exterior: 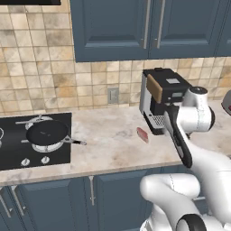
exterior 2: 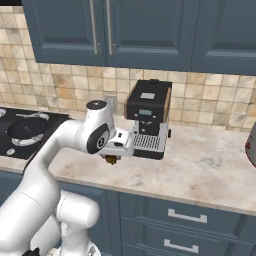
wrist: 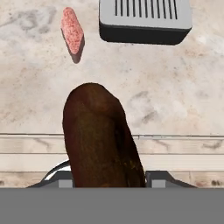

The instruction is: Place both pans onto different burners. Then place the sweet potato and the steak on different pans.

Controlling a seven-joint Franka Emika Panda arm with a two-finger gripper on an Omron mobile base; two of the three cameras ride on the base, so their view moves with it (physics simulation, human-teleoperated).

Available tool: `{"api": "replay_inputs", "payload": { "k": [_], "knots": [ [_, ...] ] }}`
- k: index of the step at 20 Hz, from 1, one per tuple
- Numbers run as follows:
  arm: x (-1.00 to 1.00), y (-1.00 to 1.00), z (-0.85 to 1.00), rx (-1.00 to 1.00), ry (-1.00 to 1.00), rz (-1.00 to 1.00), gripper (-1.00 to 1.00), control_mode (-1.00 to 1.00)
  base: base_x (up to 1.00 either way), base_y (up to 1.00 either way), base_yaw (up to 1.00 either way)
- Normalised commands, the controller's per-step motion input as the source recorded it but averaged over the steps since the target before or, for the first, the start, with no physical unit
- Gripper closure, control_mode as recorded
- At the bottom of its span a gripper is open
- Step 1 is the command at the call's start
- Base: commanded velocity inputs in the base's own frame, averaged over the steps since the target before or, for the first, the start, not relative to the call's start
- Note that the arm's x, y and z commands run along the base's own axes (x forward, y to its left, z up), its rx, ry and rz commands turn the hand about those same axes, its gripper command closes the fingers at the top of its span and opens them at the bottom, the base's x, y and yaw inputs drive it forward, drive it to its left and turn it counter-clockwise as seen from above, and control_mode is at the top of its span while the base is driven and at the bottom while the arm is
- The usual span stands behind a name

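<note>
The dark orange-brown sweet potato (wrist: 99,135) fills the middle of the hand view, with my gripper (wrist: 108,179) shut on it above the counter's front edge. In the right base view the gripper (exterior 2: 112,159) hangs just over the counter with the sweet potato (exterior 2: 111,159) peeking out below it. The pinkish steak (exterior: 142,134) lies flat on the counter left of the coffee machine, and the steak (wrist: 72,31) is ahead and to the left of the hand. One black pan (exterior: 47,132) sits on a burner (exterior: 35,120) of the cooktop (exterior: 13,158), handle pointing right; the same pan (exterior 2: 27,127) shows at far left.
A black and silver coffee machine (exterior: 164,97) stands against the tiled wall, its base (wrist: 144,19) just ahead of the hand. A reddish object (exterior 2: 251,145) sits at the counter's far right. Blue cabinets hang overhead.
</note>
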Motion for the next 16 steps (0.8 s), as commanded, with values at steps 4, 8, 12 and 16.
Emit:
{"api": "replay_inputs", "payload": {
  "k": [4,8,12,16],
  "knots": [
    [-0.56,0.00,0.21,0.00,-0.01,-0.07,1.00,-1.00,0.00,0.00,0.00],
    [0.00,0.00,0.00,0.00,0.00,0.00,1.00,1.00,-0.58,0.42,-0.06],
    [0.00,0.00,0.00,0.00,0.00,0.00,1.00,1.00,-0.60,0.95,-0.09],
    [0.00,0.00,0.00,0.00,0.00,0.00,1.00,1.00,-0.29,1.00,-0.03]
  ]
}}
